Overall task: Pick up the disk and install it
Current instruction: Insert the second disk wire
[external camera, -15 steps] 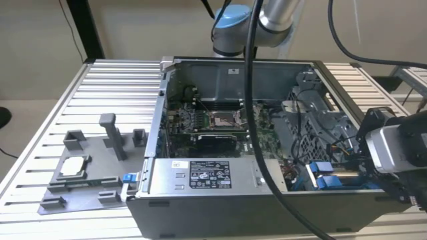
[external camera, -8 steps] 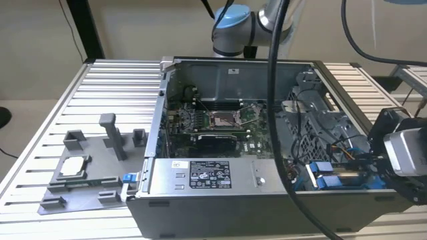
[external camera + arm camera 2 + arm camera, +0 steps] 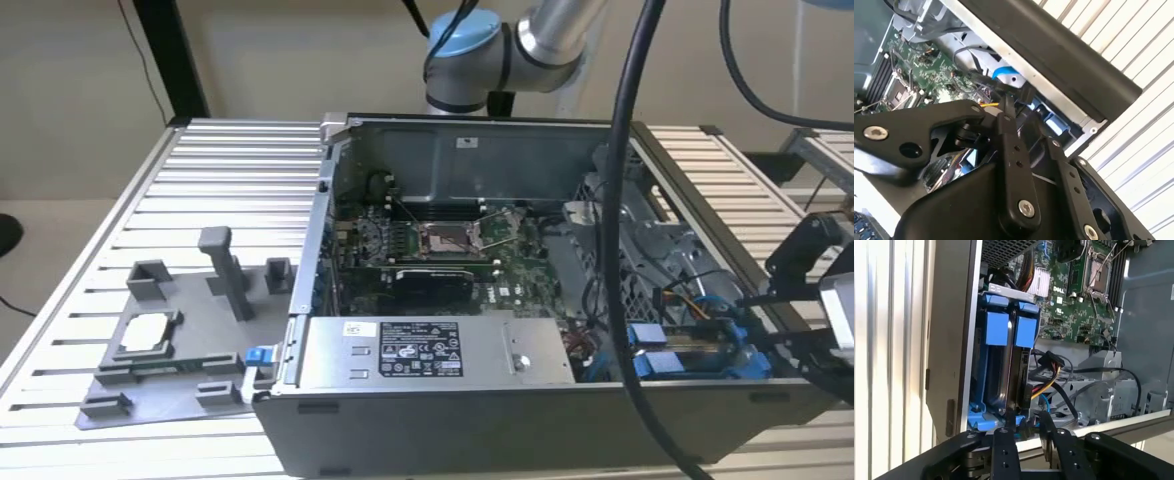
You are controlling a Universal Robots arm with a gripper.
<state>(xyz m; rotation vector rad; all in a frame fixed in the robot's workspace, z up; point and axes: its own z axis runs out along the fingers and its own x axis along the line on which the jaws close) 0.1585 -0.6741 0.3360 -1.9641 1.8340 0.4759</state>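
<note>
Jaws hang open by the disk (image 3: 1000,377), standing on edge.

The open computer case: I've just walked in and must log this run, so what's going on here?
A robot arm reaches over the open computer case on the slatted table. Its gripper is at the drive bay on the exterior view's right, close to the disk, which stands in its blue bracket inside the bay. It does not grip the disk.
</note>
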